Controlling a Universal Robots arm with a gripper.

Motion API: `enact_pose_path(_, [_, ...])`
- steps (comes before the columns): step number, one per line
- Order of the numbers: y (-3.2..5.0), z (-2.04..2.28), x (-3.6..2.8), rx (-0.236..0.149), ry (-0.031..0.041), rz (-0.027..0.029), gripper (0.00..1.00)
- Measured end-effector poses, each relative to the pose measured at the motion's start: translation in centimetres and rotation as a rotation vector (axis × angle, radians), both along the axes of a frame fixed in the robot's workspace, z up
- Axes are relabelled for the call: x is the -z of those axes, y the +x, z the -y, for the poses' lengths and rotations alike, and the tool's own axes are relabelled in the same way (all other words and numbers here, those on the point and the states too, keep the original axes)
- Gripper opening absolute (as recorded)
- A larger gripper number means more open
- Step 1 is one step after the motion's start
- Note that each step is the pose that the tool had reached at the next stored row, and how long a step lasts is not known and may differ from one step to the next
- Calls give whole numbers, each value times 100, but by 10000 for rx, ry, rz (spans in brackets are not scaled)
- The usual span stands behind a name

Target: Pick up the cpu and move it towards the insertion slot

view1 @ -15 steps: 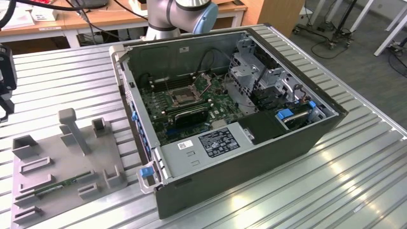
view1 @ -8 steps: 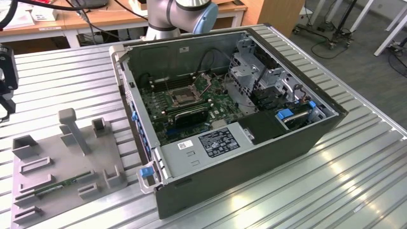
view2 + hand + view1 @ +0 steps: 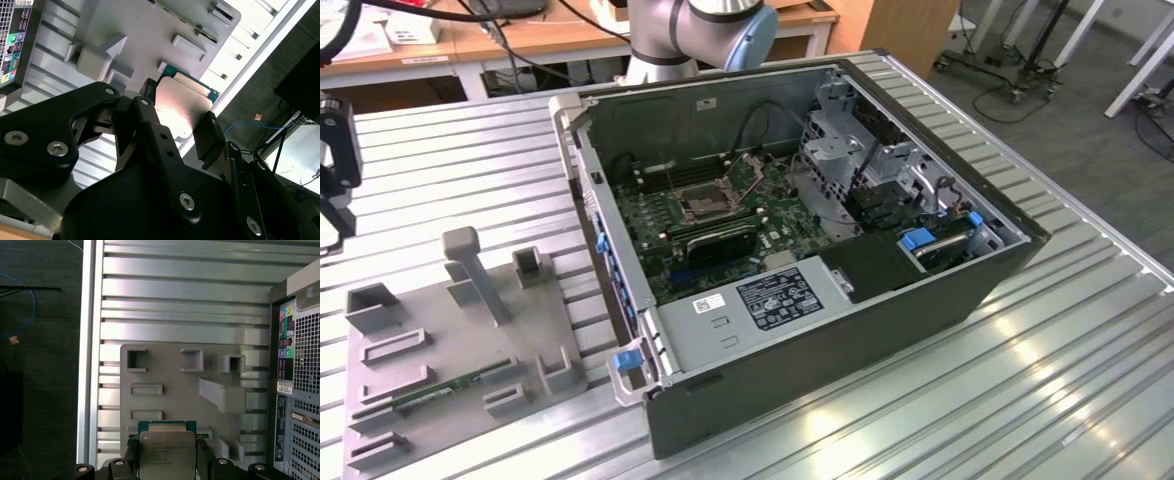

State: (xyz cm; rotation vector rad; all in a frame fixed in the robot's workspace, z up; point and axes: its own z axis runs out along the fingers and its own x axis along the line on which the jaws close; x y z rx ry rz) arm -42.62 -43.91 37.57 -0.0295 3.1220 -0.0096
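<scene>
We see the gripper [image 3: 167, 462] closed on the cpu [image 3: 166, 450], one black finger [image 3: 131, 460] pressed to each of two opposite edges. In the first wrist view the chip's silvery top faces the camera, with a thin green rim showing along one edge. In the second wrist view the gripper [image 3: 177, 125] clamps the cpu [image 3: 182, 105] the same way, with a finger [image 3: 207, 135] against its side.

The chip hangs over the grey tray [image 3: 175, 395], apart from it. The tray lies on the ribbed metal table [image 3: 185, 290], beside the open case [image 3: 300, 365].

In the exterior view the slot [image 3: 704, 203] sits on the green board inside the case [image 3: 854, 320], its metal frame around a dark centre. The tray [image 3: 454, 340] lies to the exterior view's left of the case, with a memory stick [image 3: 447, 392] lying in it. The cpu is thus well apart from the slot.
</scene>
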Motion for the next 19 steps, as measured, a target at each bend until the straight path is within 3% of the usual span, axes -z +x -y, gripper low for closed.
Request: enact_pose_path(19, [63,0,0,0,0,0,54])
